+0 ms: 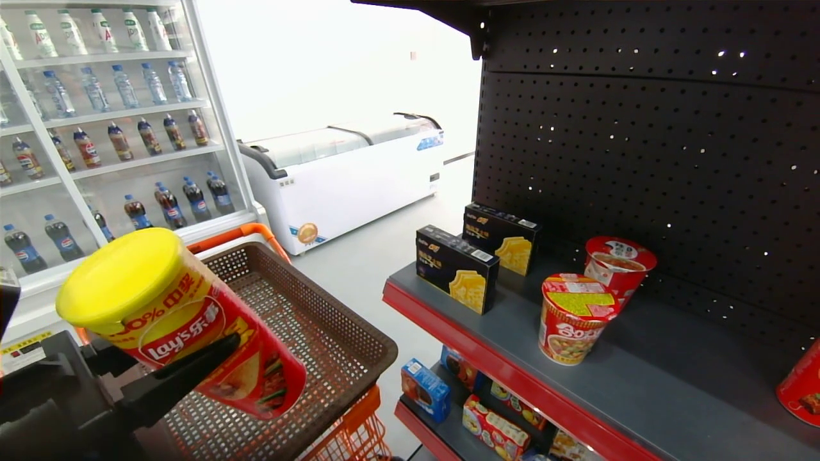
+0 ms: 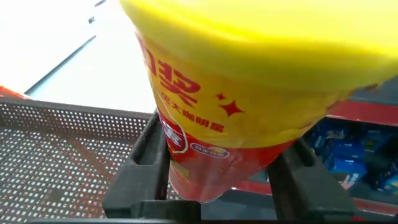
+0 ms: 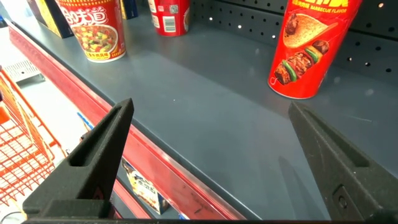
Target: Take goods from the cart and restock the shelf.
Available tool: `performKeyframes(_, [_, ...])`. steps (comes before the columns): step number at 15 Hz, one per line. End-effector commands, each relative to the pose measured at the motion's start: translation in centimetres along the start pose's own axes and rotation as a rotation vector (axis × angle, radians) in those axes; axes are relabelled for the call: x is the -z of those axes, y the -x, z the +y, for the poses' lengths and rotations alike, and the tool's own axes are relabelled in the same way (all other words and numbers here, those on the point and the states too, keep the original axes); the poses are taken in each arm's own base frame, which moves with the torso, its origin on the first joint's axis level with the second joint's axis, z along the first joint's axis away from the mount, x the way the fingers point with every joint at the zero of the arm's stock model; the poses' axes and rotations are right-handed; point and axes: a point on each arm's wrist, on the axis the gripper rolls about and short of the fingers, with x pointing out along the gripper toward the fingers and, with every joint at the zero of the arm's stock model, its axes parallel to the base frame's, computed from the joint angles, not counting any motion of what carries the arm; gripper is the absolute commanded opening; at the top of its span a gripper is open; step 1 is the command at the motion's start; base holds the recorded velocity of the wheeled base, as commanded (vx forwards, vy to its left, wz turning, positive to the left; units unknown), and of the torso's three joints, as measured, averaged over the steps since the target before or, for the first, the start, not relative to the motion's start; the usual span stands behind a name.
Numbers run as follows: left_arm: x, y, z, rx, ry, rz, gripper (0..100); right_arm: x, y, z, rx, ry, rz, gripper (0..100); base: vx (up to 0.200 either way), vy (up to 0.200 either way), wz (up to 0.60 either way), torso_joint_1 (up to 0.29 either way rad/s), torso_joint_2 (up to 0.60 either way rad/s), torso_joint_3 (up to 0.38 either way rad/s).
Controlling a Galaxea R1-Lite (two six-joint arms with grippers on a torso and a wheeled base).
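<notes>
My left gripper (image 1: pixel 163 368) is shut on a red chips can with a yellow lid (image 1: pixel 173 320), held tilted above the brown cart basket (image 1: pixel 333 346) at the lower left. In the left wrist view the chips can (image 2: pixel 211 124) sits between both black fingers (image 2: pixel 140 174). My right gripper (image 3: pixel 214 162) stands open with nothing between its fingers, over the grey shelf (image 3: pixel 205 93) near its red front edge. A red chips can (image 3: pixel 311 46) stands upright on that shelf by the pegboard. The shelf (image 1: pixel 640 378) lies at the right in the head view.
Two cup noodles (image 1: pixel 576 317) and two dark boxes (image 1: pixel 456 267) stand on the shelf. A red can's edge (image 1: pixel 801 384) shows at far right. Lower shelves hold small packs (image 1: pixel 426 387). A drinks cooler (image 1: pixel 109 128) and a chest freezer (image 1: pixel 346 173) stand behind.
</notes>
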Motion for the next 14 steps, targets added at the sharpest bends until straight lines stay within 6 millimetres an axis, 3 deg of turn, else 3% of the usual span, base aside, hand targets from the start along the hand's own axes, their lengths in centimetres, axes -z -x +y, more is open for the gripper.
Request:
performKeyframes(1, [-0.7,0.2,-0.1,0.006,-0.003,-0.011,0,0.0,0.0,0.0,0.0,0.0,-0.001,100,0.0,0.0,0.0,0.0,0.0,0.0])
performKeyframes(6, [-1.1,0.5,-1.3,0.106,-0.004,0.02,0,0.0,0.0,0.0,0.0,0.0,-0.001,100,0.0,0.0,0.0,0.0,0.0,0.0])
performKeyframes(14, [-1.9,-1.5,-2.3,0.252,0.007,0.093,0,0.0,0.0,0.0,0.0,0.0,0.0,100,0.0,0.0,0.0,0.0,0.0,0.0])
